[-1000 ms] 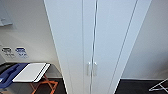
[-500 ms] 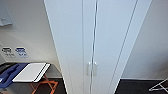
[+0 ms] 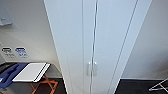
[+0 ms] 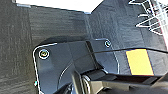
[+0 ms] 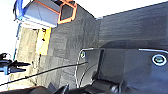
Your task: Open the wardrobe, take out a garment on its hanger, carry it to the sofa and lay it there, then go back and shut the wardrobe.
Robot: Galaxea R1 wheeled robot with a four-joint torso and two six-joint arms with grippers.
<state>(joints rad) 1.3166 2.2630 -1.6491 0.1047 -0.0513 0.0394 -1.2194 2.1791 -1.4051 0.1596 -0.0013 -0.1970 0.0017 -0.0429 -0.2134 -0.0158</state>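
Note:
The wardrobe (image 3: 97,45) stands straight ahead in the head view, tall, white and narrow. Its two full-height doors meet at a middle seam, and they look shut. A pair of small vertical white handles (image 3: 91,68) sits low on that seam. The garment, the hanger and the sofa are hidden from these views. Both wrist views look down at dark carpet past the robot's own dark plate.
A small folding table (image 3: 31,72) with a white top and orange crossed legs stands left of the wardrobe, also seen as the table (image 5: 47,11). A white wire rack (image 3: 160,86) stands at the right, near the rack (image 4: 151,16). Dark carpet (image 3: 136,87) covers the floor.

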